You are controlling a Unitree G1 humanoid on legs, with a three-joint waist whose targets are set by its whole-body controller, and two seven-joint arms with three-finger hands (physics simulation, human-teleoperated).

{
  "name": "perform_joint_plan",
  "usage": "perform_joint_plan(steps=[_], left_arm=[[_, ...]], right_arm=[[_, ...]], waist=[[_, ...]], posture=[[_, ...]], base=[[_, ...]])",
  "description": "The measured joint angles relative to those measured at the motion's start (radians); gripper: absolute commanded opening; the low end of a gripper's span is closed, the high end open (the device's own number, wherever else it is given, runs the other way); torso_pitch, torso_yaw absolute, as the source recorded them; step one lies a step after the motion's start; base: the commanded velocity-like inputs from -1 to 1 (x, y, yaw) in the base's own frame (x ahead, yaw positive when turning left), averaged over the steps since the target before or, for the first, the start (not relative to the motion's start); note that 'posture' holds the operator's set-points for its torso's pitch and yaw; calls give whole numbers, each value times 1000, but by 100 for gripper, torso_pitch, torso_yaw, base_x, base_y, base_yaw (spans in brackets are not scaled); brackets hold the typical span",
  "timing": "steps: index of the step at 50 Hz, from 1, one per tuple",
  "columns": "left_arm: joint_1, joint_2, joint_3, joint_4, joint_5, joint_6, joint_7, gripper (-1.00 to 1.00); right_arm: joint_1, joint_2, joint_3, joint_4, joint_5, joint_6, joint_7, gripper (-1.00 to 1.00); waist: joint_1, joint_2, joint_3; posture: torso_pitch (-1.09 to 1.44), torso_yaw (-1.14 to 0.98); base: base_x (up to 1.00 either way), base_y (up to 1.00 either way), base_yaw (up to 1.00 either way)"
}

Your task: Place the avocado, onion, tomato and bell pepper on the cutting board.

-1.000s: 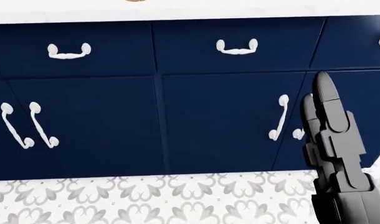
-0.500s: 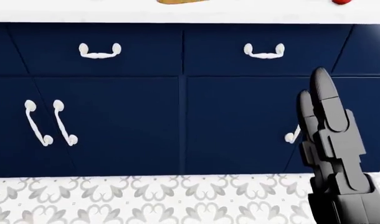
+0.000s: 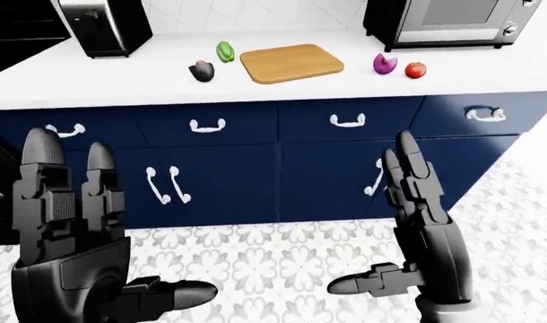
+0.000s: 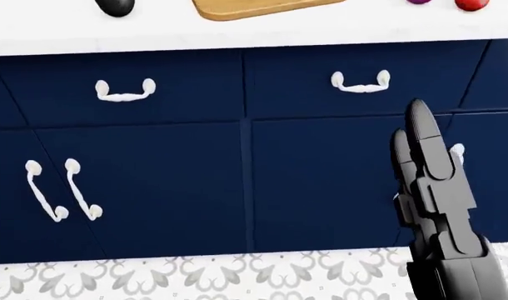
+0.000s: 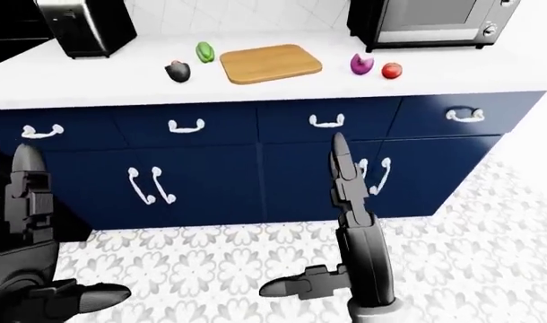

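Our left hand (image 3: 72,229) and right hand (image 3: 417,222) are raised before the navy cabinets (image 3: 282,168), fingers pointing up and holding nothing. Beyond, on the white surface (image 3: 166,84), the cutting board (image 3: 291,62) lies bare. Left of it we see the avocado (image 3: 202,70) and bell pepper (image 3: 225,51); right of it, the onion (image 3: 385,64) and tomato (image 3: 415,70).

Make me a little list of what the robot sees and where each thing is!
board: bare, on the counter
avocado: left of the board
pepper: green, beside the avocado
onion: purple, right of the board
tomato: red, right of the onion
left hand: open, empty, raised
right hand: open, empty, raised
microwave: top right of the counter
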Motion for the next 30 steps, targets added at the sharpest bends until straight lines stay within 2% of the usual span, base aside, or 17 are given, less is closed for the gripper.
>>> perform_joint_plan(steps=[3,9,12,13,14,16,17,23,27,28,30], left_arm=[[-5,1,-5,-15,0,-4,-1,100],[1,1,-7,-18,1,-20,-3,100],[-1,-1,-15,-20,2,-20,-4,100],[-2,-4,-23,-10,3,-17,-7,100],[1,-4,-27,-2,4,-13,-9,100],[7,-3,-27,-3,5,-6,-12,100],[8,-3,-24,-7,6,-7,-11,100],[2,-2,-25,-30,4,-21,-10,100],[2,0,-24,-34,4,-19,-9,100],[1,3,-17,-24,4,-18,-7,100],[7,1,-12,-2,5,-8,-2,100]], right_arm=[[-2,0,-9,-9,0,-2,-2,100],[-5,0,-3,-19,4,-18,-1,100],[-6,-3,-8,-17,5,-16,-1,100],[-5,-5,-16,-9,5,-13,-2,100],[-2,-4,-19,2,3,-8,-4,100],[8,-4,-22,9,1,3,-6,100],[7,-4,-21,5,1,5,-6,100],[-1,-4,-14,-21,0,-14,-9,100],[-7,-2,-14,-19,0,-12,-10,100],[-11,2,-6,-5,0,-8,-8,100],[-5,0,2,11,0,2,-2,100]], waist=[[5,-14,-10],[29,-66,-17],[23,-101,-27],[14,-86,-15],[8,-91,-3],[-6,-108,-3],[-9,-109,-7],[-25,-60,-10],[-26,-6,-19],[-20,-19,-13],[-9,-8,0]], posture=[[0,0],[0,0],[0,0],[0,0],[0,0],[0,0],[0,0],[0,0],[0,0],[0,0],[0,0]], base=[[43,0,0],[43,0,0],[39,0,0],[38,0,0],[39,0,0],[39,0,0],[38,0,0],[39,0,0],[39,0,0],[38,0,0],[39,0,0]])
